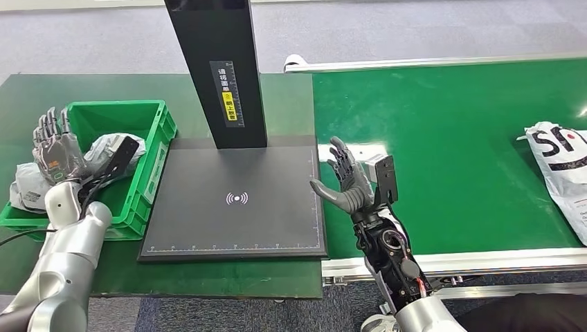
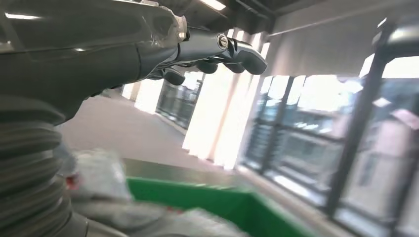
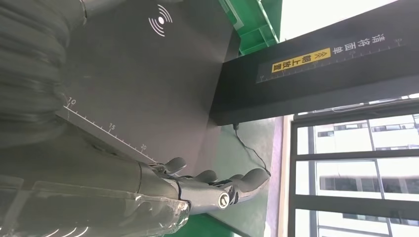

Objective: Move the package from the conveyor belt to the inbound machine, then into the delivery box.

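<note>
Head view, setting: grey carpet floor (image 1: 83,41) around a dark green desk (image 1: 284,104); the green conveyor belt (image 1: 443,138) fills the 3 o'clock side.
Head view, inbound machine: black flat plate (image 1: 235,200) with a white wireless mark at centre, and a black upright column (image 1: 218,69) rising toward 12 o'clock, bearing a yellow label.
Head view, delivery box: green crate (image 1: 149,124) at 9 o'clock of the plate, with grey wrapped parcels (image 1: 111,149) inside.
Head view, package: white bag with black lettering (image 1: 561,166) lies on the belt at the 3 o'clock edge, well apart from both hands.
Head view, left robot hand (image 1: 55,149): raised over the crate, fingers straight and spread, holding nothing.
Head view, right robot hand (image 1: 349,180): thumb out to the left, between plate and belt, fingers apart, released.
Left wrist view: left robot hand (image 2: 217,49) with fingers extended and nothing held; blurred green crate wall (image 2: 227,202) and grey parcels (image 2: 99,177) beyond; bright windows (image 2: 306,123) behind.
Right wrist view: right robot hand (image 3: 217,185) released, fingers slightly curved, near the black plate (image 3: 148,74) with its ruler marks; the column (image 3: 321,74) crosses the picture.
</note>
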